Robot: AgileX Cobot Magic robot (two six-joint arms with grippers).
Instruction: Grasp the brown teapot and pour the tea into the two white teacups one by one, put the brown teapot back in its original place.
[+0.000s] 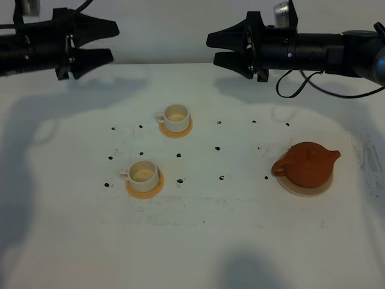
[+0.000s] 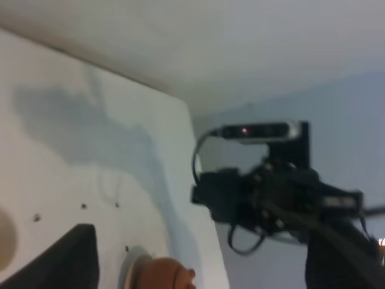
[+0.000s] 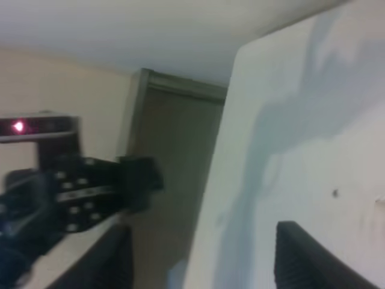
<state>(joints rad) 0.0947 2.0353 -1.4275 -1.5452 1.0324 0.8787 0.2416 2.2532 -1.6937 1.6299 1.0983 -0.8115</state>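
Observation:
The brown teapot [image 1: 308, 164] sits on its pale beige coaster [image 1: 305, 187] at the right of the white table; its lid also shows in the left wrist view [image 2: 166, 274]. Two white teacups stand on orange-tan coasters at the left: the far one [image 1: 175, 118] and the near one [image 1: 143, 174]. Both look empty of dark tea. My left gripper [image 1: 113, 42] is open, high over the far left edge. My right gripper [image 1: 212, 49] is open, high over the far edge, well behind the teapot.
Small black dots [image 1: 218, 148] mark the white table [image 1: 198, 241] between the cups and the teapot. The right arm and its black cable [image 1: 301, 84] hang over the far right. The other arm shows in each wrist view [image 2: 264, 192].

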